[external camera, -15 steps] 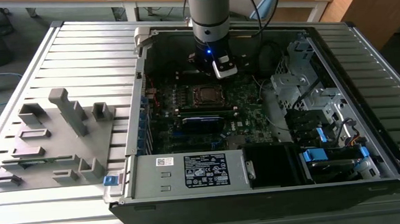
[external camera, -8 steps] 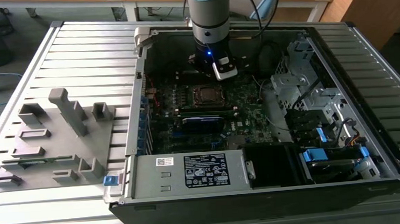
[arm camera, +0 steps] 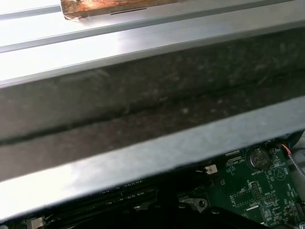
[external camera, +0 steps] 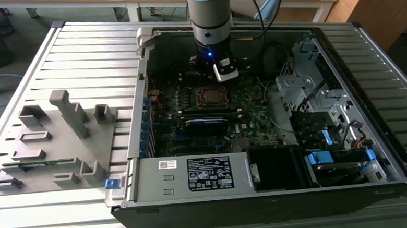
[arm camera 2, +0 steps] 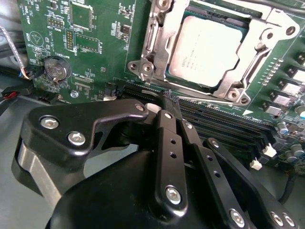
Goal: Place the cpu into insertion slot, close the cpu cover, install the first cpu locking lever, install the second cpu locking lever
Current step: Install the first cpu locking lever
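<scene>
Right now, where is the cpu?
In the second wrist view the cpu lies flat, framed by the cpu cover, on the green board, just beyond the long black memory slots and the gripper; in the exterior view it is mid-board.

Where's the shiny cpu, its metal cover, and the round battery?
cpu [arm camera 2: 205,50]: second wrist view, middle of its silvery face.
cpu cover [arm camera 2: 162,43]: second wrist view, a side bar of the frame.
round battery [arm camera 2: 56,67]: second wrist view, its centre.

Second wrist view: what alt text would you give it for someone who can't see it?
A silvery-grey cpu sits in the insertion slot on a green circuit board, with the cpu cover lying as a metal frame around its edges. The black gripper looms in front, its tip by the long black memory slots.
</scene>
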